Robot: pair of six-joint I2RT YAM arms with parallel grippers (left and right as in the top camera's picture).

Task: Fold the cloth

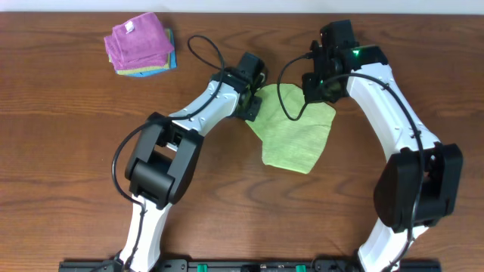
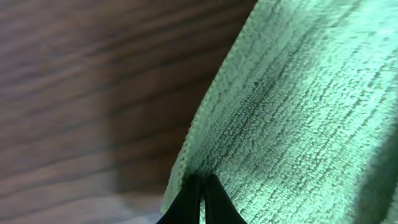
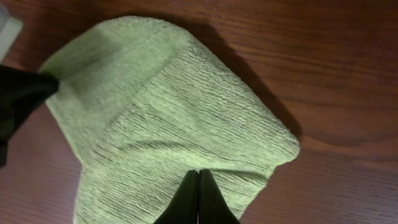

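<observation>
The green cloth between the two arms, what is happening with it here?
Only the left arm is handling the light green terry cloth on the brown wooden table. The left claw is shut on one edge and the right claw is shut and empty above the cloth. The cloth lies rumpled and partly doubled over. A stack of folded cloths, purple on top, sits apart near the far corner.

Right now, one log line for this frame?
phase: grasp | green cloth: rumpled on table | left fingers: shut on cloth edge | right fingers: shut, empty, above cloth | folded cloth stack: far-left, apart
</observation>
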